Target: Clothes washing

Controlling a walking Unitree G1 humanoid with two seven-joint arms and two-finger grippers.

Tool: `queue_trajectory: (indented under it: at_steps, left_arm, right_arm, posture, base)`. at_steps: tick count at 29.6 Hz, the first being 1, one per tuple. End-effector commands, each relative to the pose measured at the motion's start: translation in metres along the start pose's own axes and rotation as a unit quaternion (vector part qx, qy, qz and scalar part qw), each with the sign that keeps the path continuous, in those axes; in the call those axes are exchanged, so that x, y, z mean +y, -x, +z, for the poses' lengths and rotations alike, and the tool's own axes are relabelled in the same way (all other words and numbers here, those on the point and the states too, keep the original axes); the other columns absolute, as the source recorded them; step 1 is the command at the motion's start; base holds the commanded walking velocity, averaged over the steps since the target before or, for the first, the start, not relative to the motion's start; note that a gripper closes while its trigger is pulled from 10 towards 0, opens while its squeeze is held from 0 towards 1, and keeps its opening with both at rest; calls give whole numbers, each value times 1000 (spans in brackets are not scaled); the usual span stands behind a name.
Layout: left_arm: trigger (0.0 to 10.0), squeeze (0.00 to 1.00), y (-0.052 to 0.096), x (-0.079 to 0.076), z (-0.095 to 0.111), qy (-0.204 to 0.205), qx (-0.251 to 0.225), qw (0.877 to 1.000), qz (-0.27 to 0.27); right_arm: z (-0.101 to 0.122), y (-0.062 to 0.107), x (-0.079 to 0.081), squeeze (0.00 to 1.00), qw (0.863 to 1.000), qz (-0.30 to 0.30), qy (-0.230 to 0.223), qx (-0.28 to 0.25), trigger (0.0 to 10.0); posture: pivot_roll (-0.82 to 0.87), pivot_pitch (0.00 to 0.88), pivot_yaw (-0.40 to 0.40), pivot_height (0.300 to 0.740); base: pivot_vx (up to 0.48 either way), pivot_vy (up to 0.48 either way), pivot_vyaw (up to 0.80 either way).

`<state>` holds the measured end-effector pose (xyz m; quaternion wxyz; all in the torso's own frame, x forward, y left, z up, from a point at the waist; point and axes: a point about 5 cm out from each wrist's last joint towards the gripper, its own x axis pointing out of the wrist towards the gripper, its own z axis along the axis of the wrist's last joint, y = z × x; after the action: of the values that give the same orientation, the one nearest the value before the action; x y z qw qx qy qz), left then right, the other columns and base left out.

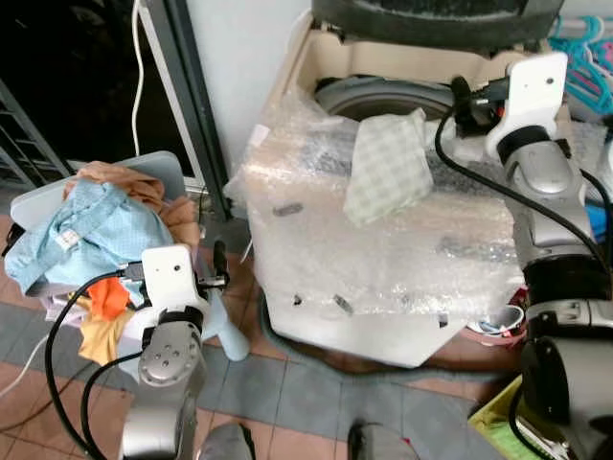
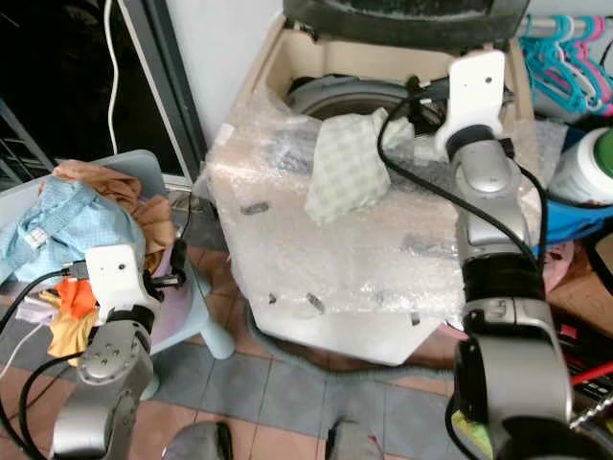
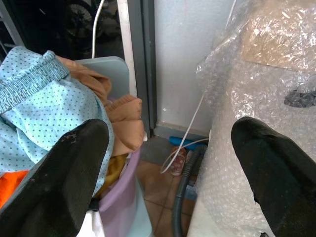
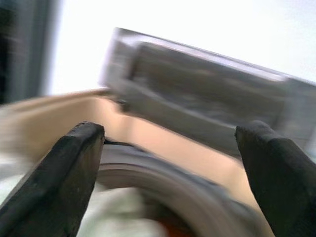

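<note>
Right gripper wide, empty, over drum mouth; pale green checked cloth just left (my nearer arm), draped over bubble-wrapped washer.

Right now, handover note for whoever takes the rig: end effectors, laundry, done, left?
Left end effector: open, empty, low beside the clothes pile heaped on the pale chair.
Right end effector: open, empty, raised over the washer drum; that view is blurred.
Checked cloth: draped half over the drum rim, on the bubble wrap covering the washing machine.
Done: one cloth reached the washer's edge.
Left: push that cloth in, then move the pile across.
</note>
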<state>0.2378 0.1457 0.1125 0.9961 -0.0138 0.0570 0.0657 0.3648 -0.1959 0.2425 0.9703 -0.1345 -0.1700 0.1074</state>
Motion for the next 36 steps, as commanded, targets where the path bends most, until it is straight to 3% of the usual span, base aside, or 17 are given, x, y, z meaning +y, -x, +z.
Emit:
queue_trajectory:
  at_steps: [1,4,7,8,9,16,20,21,22,27,30,32,36]
  left_arm:
    - [10000,0,1,1,1,-3,1,1000,1]
    - [10000,0,0,1,1,-3,2,1000,-3]
    - [10000,0,0,0,1,-3,3,1000,-5]
    - [10000,0,-1,0,1,-4,3,1000,-6]
    - [10000,0,-1,0,1,-5,2,1000,-6]
    - [10000,0,0,1,2,-6,-1,1000,-2]
    - [10000,0,0,2,3,-7,-2,1000,0]
    - [10000,0,0,2,3,-7,-2,1000,0]
    - [10000,0,0,2,3,-7,-3,1000,0]
    - [10000,0,0,2,3,-9,-2,1000,-1]
    - [10000,0,0,2,2,-9,-2,1000,-1]
    - [10000,0,0,3,2,-8,-2,1000,0]
    - [10000,0,-1,4,3,-2,-5,1000,7]
  right_arm:
    - [4,7,17,0,996,81,-23,-14,10000]
    - [-12,30,40,0,978,204,-39,29,10000]
    - [-26,42,47,0,966,247,-25,64,10000]
    - [-33,46,48,0,963,258,-10,83,10000]
    - [-49,49,45,0,959,253,37,121,10000]
    - [-56,38,27,0,970,172,77,154,10000]
    - [-46,21,-8,0,987,28,74,141,10000]
    - [-46,21,-8,0,987,28,74,141,10000]
    - [-37,15,-24,0,990,-36,65,118,10000]
    - [-20,15,-49,0,984,-147,65,79,10000]
    - [-14,14,-49,0,984,-156,64,61,10000]
    - [-2,13,-34,0,990,-127,57,16,10000]
    - [2,17,-15,0,995,-96,29,-4,10000]
  posture:
    - [3,111,36,740]
    - [-1,111,39,740]
    - [-3,111,42,740]
    - [-2,111,43,740]
    - [2,109,42,740]
    - [14,105,39,740]
    - [17,102,40,740]
    - [17,102,40,740]
    - [17,102,40,740]
    - [12,100,42,740]
    - [12,100,42,740]
    - [9,99,42,740]
    - [6,96,41,740]
  base:
    - [0,0,0]
    - [0,0,0]
    - [0,0,0]
    - [0,0,0]
    - [0,0,0]
    - [0,0,0]
    - [0,0,0]
    - [0,0,0]
    - [0,0,0]
    - [0,0,0]
    - [0,0,0]
    - [0,0,0]
    - [0,0,0]
